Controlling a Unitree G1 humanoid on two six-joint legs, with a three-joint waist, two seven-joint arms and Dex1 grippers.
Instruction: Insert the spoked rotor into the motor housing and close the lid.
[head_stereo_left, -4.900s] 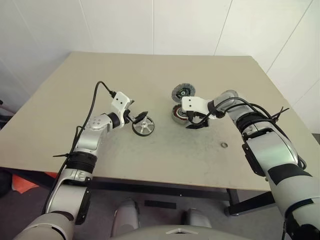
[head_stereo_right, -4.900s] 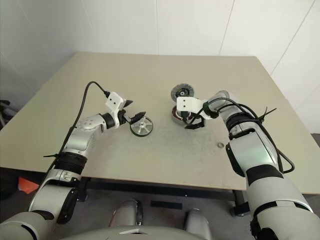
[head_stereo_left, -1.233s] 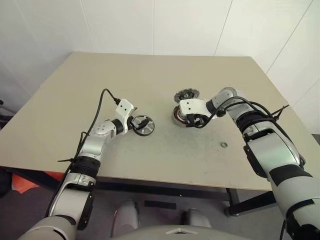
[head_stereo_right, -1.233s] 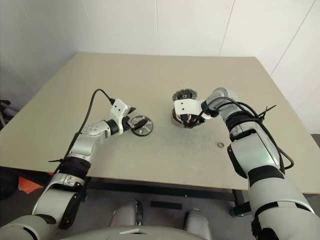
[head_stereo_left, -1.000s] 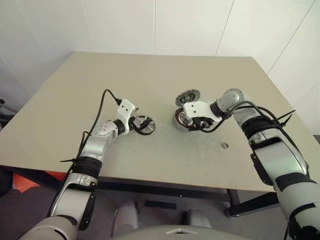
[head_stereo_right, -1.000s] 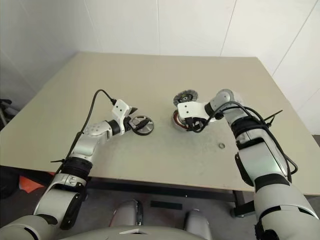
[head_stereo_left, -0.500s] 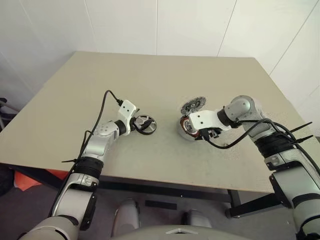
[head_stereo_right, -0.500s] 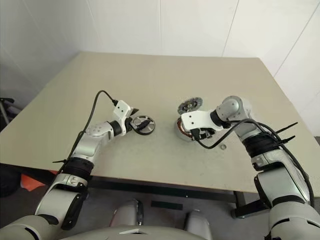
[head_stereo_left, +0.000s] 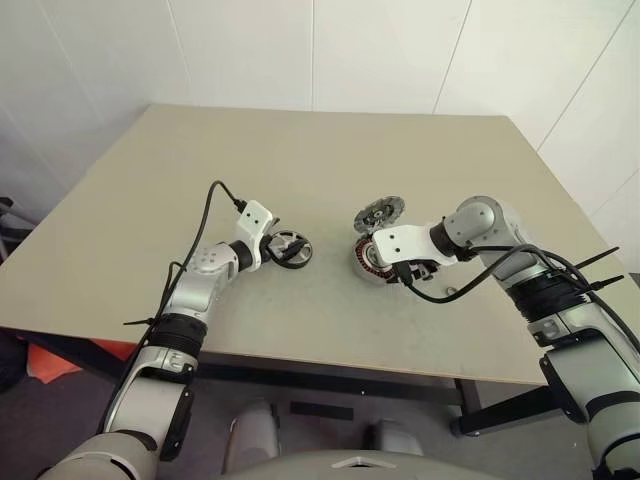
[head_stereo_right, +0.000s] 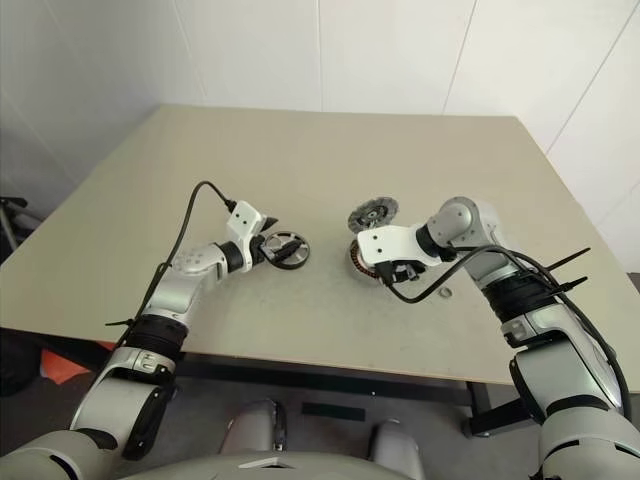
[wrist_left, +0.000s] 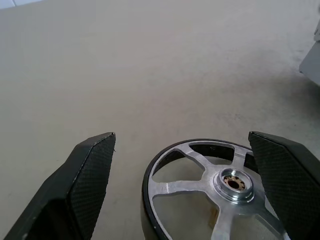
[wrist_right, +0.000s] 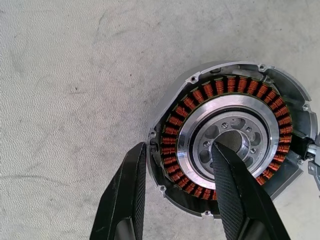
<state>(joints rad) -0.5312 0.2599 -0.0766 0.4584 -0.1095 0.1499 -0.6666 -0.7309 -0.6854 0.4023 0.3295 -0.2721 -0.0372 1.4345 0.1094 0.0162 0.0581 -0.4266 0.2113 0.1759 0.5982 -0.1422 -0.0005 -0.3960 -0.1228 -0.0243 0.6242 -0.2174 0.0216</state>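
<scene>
Copper windings ring the inside of the motor housing (wrist_right: 227, 137), which lies on the beige worktop (head_stereo_left: 320, 160) with the right end effector (wrist_right: 177, 160) straddling its wall: one black finger sits outside the rim, the other inside the central bore, the jaws partly closed across the winding band. The lid (head_stereo_left: 377, 213) rests just beyond that end effector, close beside the housing. Well apart on the other side, the left end effector (wrist_left: 182, 150) stands fully spread, one finger over the face and the other beyond the edge of the spoked rotor (wrist_left: 210, 187), which lies flat below them, gripped by neither. A small metal ring (head_stereo_right: 445, 293) lies near the right arm.
</scene>
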